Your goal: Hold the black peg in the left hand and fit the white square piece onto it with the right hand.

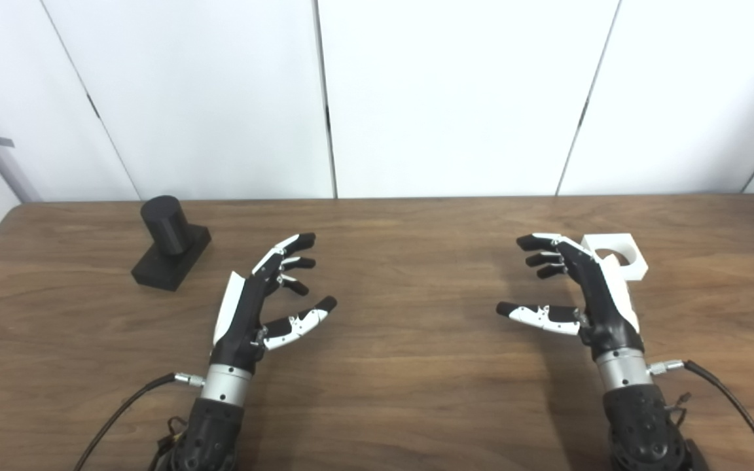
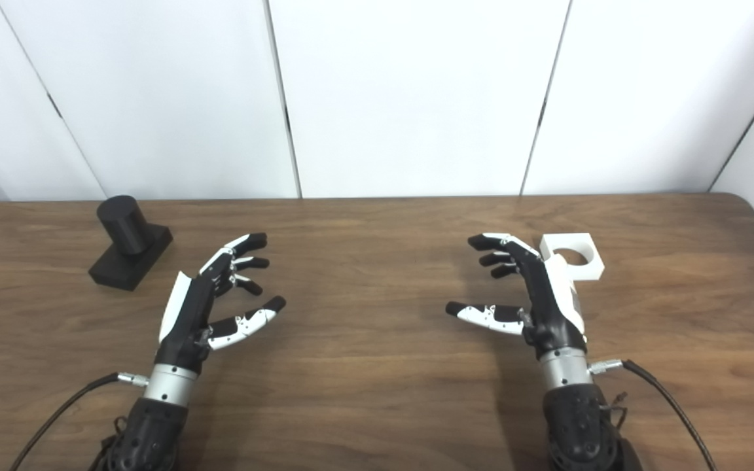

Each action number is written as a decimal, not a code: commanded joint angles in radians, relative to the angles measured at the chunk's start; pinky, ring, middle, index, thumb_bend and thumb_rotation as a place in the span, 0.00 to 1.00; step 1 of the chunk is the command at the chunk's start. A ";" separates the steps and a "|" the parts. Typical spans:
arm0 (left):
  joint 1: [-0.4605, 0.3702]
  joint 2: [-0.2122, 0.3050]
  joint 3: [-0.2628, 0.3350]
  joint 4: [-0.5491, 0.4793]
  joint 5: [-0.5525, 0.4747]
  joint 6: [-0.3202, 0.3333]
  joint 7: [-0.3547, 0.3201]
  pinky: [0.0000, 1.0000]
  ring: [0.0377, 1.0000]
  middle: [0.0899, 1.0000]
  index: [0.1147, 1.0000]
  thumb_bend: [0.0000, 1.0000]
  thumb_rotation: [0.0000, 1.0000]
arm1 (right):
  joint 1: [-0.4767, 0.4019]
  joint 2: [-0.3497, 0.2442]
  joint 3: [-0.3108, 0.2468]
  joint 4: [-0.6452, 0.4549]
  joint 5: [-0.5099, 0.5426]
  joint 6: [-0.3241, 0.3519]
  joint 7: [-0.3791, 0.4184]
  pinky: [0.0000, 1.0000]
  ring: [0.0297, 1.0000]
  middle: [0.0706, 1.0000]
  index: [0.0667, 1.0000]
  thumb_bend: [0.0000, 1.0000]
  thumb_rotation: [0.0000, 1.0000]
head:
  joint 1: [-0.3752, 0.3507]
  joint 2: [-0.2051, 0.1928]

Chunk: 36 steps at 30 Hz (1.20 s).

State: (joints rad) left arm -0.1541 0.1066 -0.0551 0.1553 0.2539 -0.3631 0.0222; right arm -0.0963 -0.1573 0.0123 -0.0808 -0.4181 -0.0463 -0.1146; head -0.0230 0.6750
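Both of my forearms come up from the near edge, each trailing a black cable (image 1: pixel 730 399) off the wrist, and they rest low over the brown wooden tabletop (image 1: pixel 403 366). On the near left, my left hand (image 1: pixel 252 307) is released: its fingers (image 1: pixel 288 252) are spread and lightly curled, the thumb stretched toward the middle of the tabletop, and nothing lies in its grasp. On the near right, my right hand (image 1: pixel 586 294) mirrors it, palm turned inward, fingers (image 1: pixel 540 252) parted and pointing left, thumb reaching toward the centre, also grasping nothing. A wide stretch of bare wood separates the two hands.

Just beyond my right hand, on its far right side, the white square piece (image 1: pixel 622 258) lies flat on the tabletop with its round hole facing up. The back of my right hand partly covers its near left corner in both views, so I cannot tell whether hand and piece touch; the fingers are not around it.

Farther off, toward the far left corner, the black peg (image 1: pixel 167 226) stands as an upright cylinder on its flat black rectangular base, well apart from my left hand. Behind the far edge of the tabletop rise white wall panels (image 1: pixel 455 98) with dark seams.
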 commanded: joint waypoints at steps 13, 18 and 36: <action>-0.021 -0.004 -0.003 -0.010 -0.009 -0.018 0.008 0.53 0.73 0.81 0.80 0.61 0.06 | -0.023 -0.014 -0.004 -0.017 0.010 -0.032 -0.001 0.58 0.65 0.70 0.66 0.65 0.01 | 0.030 -0.009; -0.027 -0.011 -0.004 0.008 0.006 -0.027 0.022 0.52 0.72 0.81 0.79 0.63 0.07 | -0.026 -0.017 -0.006 -0.011 0.011 -0.040 -0.003 0.58 0.65 0.70 0.66 0.66 0.00 | 0.039 -0.015; -0.038 -0.067 -0.062 0.089 0.138 -0.050 0.113 0.52 0.72 0.78 0.74 0.63 0.11 | -0.010 -0.063 -0.041 0.026 0.085 -0.101 -0.006 0.56 0.67 0.70 0.64 0.64 0.00 | 0.352 -0.157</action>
State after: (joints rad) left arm -0.1944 0.0565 -0.1025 0.2098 0.3712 -0.3993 0.1080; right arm -0.0827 -0.2100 -0.0160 -0.0300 -0.3415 -0.1020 -0.1093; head 0.3282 0.5170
